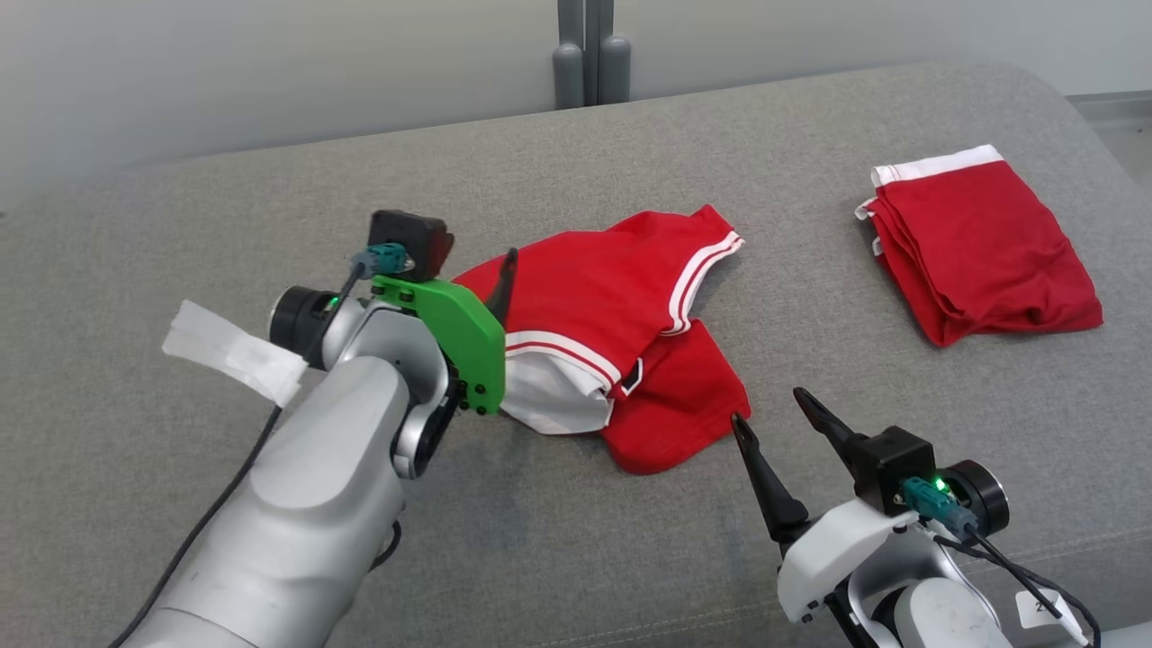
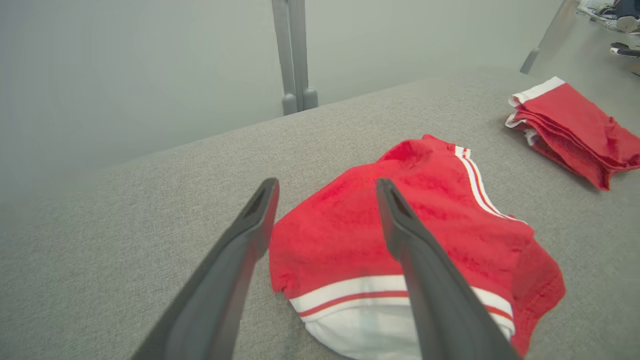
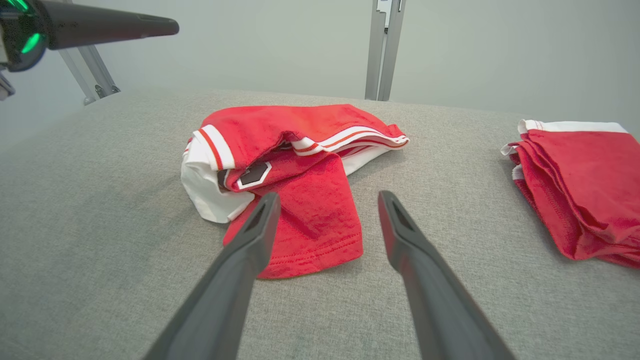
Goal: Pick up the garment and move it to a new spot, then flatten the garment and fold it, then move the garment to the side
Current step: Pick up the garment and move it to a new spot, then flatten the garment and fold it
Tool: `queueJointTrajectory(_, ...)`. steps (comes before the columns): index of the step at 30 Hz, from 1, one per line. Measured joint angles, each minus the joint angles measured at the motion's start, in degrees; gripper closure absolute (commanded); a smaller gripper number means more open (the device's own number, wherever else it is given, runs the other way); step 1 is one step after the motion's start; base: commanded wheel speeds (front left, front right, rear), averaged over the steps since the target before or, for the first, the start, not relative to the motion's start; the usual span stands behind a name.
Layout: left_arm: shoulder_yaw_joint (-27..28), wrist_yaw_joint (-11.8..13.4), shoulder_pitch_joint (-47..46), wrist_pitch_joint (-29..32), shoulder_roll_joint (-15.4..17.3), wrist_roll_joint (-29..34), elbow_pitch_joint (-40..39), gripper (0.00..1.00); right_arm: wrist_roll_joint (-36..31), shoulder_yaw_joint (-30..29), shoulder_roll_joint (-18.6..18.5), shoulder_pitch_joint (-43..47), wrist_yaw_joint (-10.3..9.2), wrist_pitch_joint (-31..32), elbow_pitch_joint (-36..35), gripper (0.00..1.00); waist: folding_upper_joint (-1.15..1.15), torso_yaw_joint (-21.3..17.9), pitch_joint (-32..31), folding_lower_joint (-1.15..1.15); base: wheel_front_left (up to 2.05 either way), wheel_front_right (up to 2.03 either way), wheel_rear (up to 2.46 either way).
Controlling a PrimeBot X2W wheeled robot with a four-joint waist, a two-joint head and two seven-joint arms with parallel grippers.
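A crumpled red garment [image 1: 612, 306] with white bands and stripes lies in a heap in the middle of the grey padded surface [image 1: 225, 225]. My left gripper [image 1: 499, 288] hovers at the heap's left edge, open. In the left wrist view its fingers straddle the garment [image 2: 330, 240] from above with nothing held, and the left gripper [image 2: 327, 184] is apart from the cloth. My right gripper [image 1: 768, 405] stands open just right of the heap's near corner. In the right wrist view the garment [image 3: 310, 210] lies ahead of the right gripper [image 3: 328, 194].
A second red garment [image 1: 981, 243], neatly folded with a white band, rests at the far right of the surface. A grey post [image 1: 589, 54] stands behind the back edge. The surface's rounded right edge drops off beyond the folded piece.
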Motion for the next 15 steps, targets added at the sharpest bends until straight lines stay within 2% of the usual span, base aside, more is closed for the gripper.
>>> queueJointTrajectory(8, -5.14, -0.77, 1.44, 4.74, -2.08, 1.41, -8.6, 0.0, 0.11, 0.31, 0.02, 0.78, 0.0, 0.58, -0.83, 0.0, 0.0, 0.21, -0.92, 0.0, 0.0, 0.0, 0.0)
queueJointTrajectory(15, -9.04, 0.46, 1.73, 8.37, -2.79, 3.65, -11.44, 0.0, 0.35, 0.08, 0.0, 0.81, 0.0, 0.36, -1.0, 0.0, 0.0, -2.35, 0.29, 0.0, 0.0, 0.0, 0.0)
